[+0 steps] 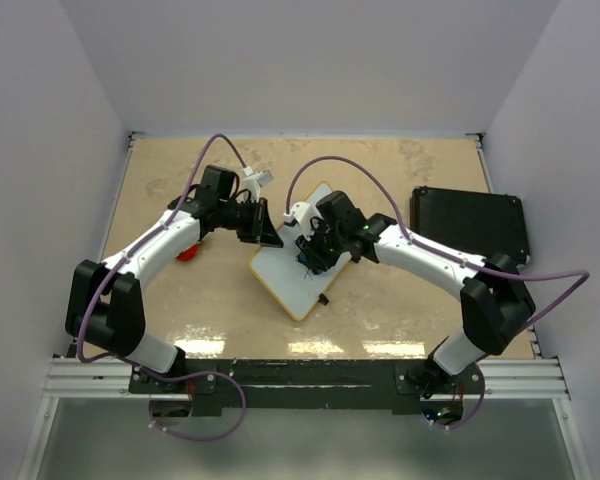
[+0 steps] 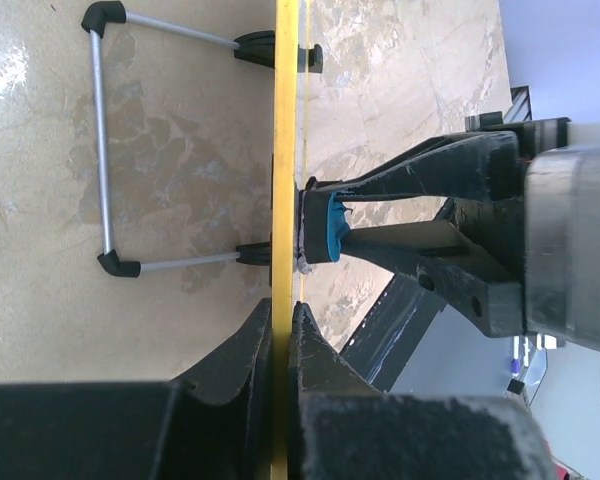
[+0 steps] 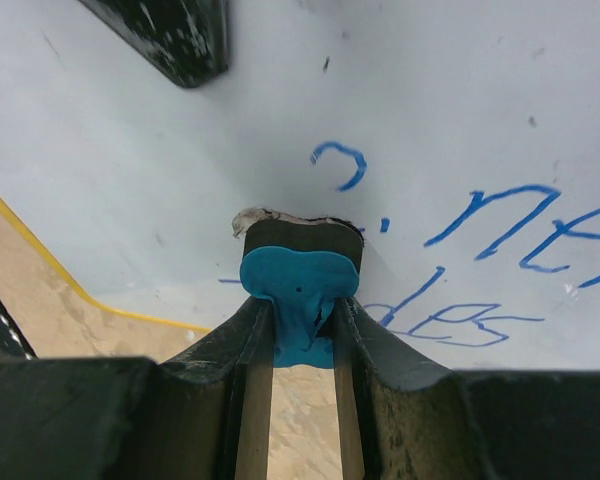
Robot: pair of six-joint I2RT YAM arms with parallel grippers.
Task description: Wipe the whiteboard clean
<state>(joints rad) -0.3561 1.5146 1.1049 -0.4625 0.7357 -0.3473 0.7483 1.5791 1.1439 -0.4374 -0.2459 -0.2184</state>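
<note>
The whiteboard point(image 1: 283, 277) has a yellow frame and lies at an angle at the table's middle. In the left wrist view I see it edge-on as a yellow strip point(image 2: 285, 120), and my left gripper point(image 2: 283, 330) is shut on that edge; the gripper also shows in the top view point(image 1: 267, 233). My right gripper point(image 3: 300, 305) is shut on a blue eraser point(image 3: 298, 278) whose dark pad presses on the white face point(image 3: 430, 80). Blue handwriting point(image 3: 500, 215) lies to the right of the eraser. The right gripper point(image 1: 314, 254) is over the board's middle.
A black rectangular case point(image 1: 470, 225) lies at the right of the table. A small red thing point(image 1: 187, 252) sits under the left arm. The board's wire stand point(image 2: 105, 150) with black ends juts from its back. Walls close in on three sides.
</note>
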